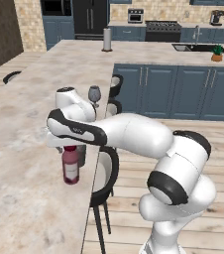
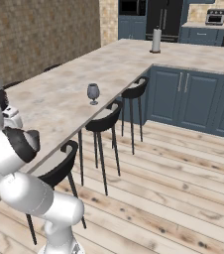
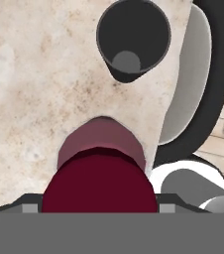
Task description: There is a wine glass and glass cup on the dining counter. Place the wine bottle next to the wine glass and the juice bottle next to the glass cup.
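Note:
The juice bottle (image 1: 71, 167), maroon with a white label, stands upright on the dining counter (image 1: 20, 124) near its right edge. In the hand view its dark red cap (image 3: 99, 186) lies between the fingertips of my gripper (image 3: 99, 208), which is shut on the bottle from above. The glass cup (image 3: 133, 37), a dark tumbler, stands just beyond the bottle, close to it (image 1: 82, 155). The wine glass (image 1: 94, 94) stands farther along the counter by the same edge (image 2: 93, 93). The wine bottle is out of view.
Black bar stools (image 1: 107, 173) (image 2: 104, 119) line the counter's right edge above a wooden floor. A paper towel roll (image 1: 107, 38) stands at the counter's far end. Blue cabinets (image 1: 173, 92) and a potted plant (image 1: 217, 52) are to the right.

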